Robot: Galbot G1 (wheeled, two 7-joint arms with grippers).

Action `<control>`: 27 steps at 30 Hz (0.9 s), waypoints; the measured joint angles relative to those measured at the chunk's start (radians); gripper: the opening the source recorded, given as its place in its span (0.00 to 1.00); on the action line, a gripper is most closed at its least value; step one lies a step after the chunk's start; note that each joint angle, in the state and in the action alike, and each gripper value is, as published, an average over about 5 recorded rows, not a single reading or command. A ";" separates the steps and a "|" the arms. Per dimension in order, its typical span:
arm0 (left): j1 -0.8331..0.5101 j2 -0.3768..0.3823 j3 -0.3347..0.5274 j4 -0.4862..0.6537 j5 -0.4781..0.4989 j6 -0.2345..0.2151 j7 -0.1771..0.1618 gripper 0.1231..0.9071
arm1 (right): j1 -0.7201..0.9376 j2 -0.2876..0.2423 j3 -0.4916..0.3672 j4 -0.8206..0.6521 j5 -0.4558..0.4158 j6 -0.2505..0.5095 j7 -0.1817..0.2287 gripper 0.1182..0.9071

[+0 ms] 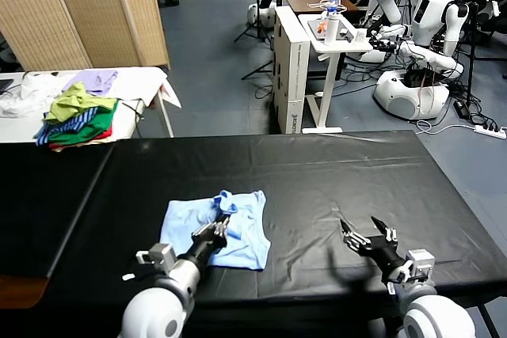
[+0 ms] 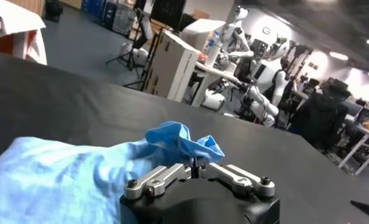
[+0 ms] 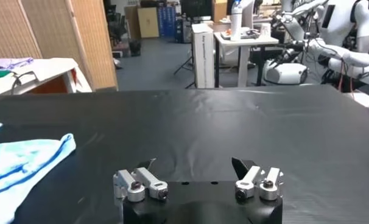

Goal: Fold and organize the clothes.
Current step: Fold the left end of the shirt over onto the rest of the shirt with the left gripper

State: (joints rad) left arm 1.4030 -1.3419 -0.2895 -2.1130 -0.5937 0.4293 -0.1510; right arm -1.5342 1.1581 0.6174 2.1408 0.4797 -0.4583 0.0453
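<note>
No legible text: only unreadable vertical lettering on the white cabinet behind the table.

Bystanders around the black table

A black cloth covers the table. Beyond its far left corner a white side table carries a pile of green, red, striped and lilac garments. Woven folding screens stand behind it. White humanoid robots crowd the far right, near a white stand.
</note>
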 joint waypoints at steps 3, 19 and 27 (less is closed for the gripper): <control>0.002 -0.018 0.011 0.010 0.019 -0.002 0.002 0.05 | 0.001 -0.001 0.000 -0.002 0.000 0.000 -0.001 1.00; -0.011 -0.090 0.031 0.068 0.108 -0.007 0.024 0.08 | 0.012 -0.020 -0.018 -0.008 -0.005 0.000 -0.022 1.00; -0.023 -0.110 0.019 0.060 -0.010 -0.007 0.025 0.66 | 0.039 -0.056 -0.075 -0.005 -0.002 0.022 -0.056 1.00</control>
State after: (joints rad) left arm 1.3801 -1.4518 -0.2703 -2.0534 -0.6041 0.4227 -0.1259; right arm -1.4947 1.1020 0.5426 2.1356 0.4775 -0.4360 -0.0103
